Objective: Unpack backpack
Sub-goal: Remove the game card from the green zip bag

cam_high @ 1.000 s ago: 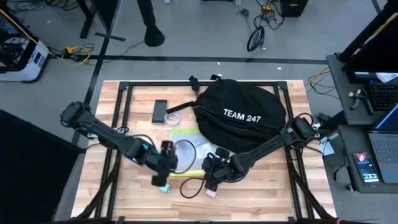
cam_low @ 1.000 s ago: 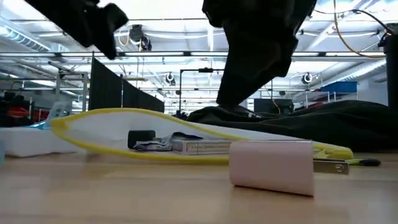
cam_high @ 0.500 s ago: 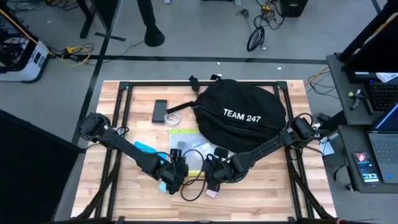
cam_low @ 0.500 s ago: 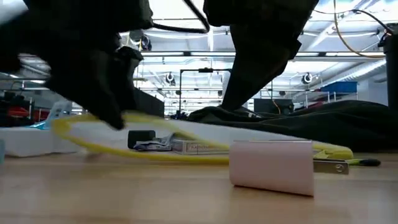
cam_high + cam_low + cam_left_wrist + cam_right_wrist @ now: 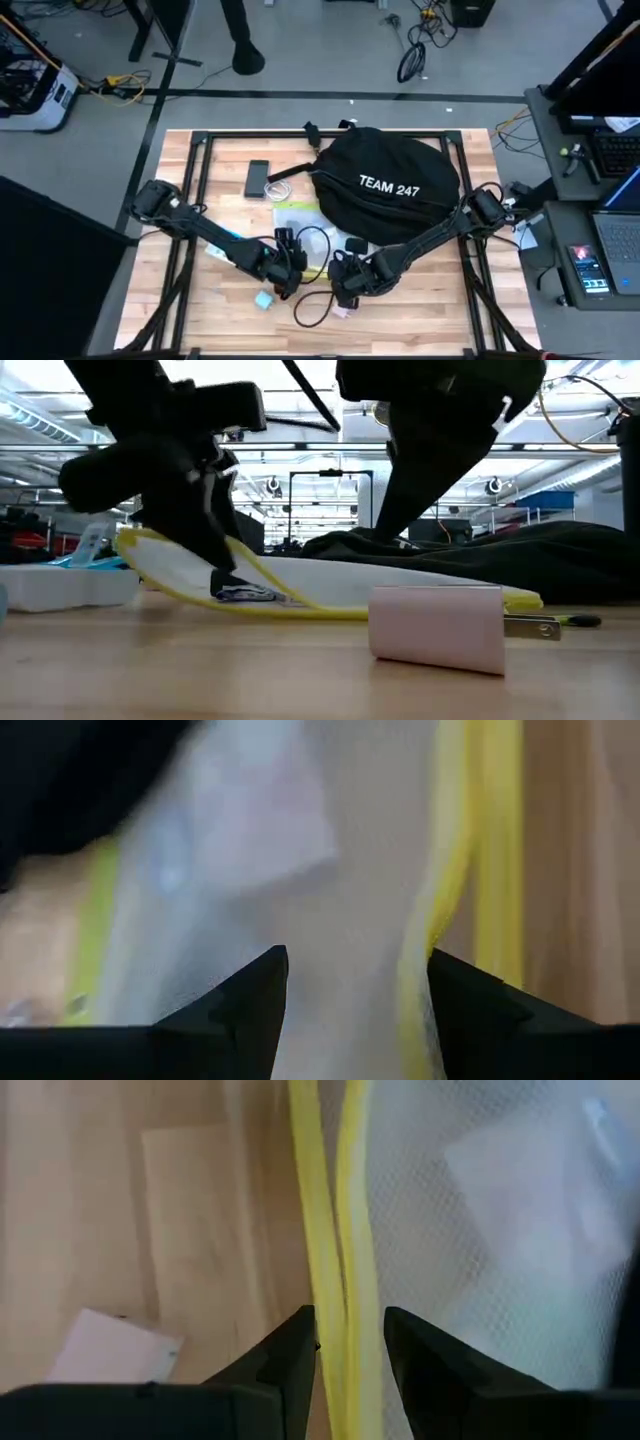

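— Where is the big rounded black fabric backpack [image 5: 385,185] with white "TEAM 247" lettering?

— On the far half of my light wooden table [image 5: 450,320], right of centre, lying flat.

— And your grippers?

— My left gripper [image 5: 350,1010] is down on the clear mesh pouch with yellow edging [image 5: 400,585], fingers spread with the mesh between them. My right gripper [image 5: 350,1355] is nearly pinched on that pouch's yellow edge. A pink block-shaped charger [image 5: 437,628] lies near the table's front, close by.
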Available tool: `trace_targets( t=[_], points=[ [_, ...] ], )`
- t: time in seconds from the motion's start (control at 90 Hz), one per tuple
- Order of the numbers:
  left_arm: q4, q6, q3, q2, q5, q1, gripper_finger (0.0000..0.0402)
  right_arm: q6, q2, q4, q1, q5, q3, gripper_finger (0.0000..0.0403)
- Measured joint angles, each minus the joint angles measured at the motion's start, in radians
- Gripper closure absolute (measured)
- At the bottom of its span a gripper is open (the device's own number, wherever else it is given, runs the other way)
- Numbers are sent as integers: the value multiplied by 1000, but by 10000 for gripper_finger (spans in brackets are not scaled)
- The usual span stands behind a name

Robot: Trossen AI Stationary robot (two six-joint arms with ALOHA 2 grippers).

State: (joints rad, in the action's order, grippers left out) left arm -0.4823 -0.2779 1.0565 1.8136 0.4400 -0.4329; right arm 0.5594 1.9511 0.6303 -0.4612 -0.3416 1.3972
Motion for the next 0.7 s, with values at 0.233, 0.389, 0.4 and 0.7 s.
trace_targets(
  t=[0.233,0.389,0.4,0.7],
  points=[
    [17,-157,3,59,-30,50,348,2,0,-57,-8,-27,-8,294],
    [-9,-165,61,-9,-43,53,392,54,0,-146,-17,-34,-9,294],
    [-10,-160,67,-18,-41,53,394,60,0,-155,-18,-34,-9,294],
    [-76,-23,163,-202,-6,106,401,239,0,-308,-14,-141,-9,294]
  ],
)
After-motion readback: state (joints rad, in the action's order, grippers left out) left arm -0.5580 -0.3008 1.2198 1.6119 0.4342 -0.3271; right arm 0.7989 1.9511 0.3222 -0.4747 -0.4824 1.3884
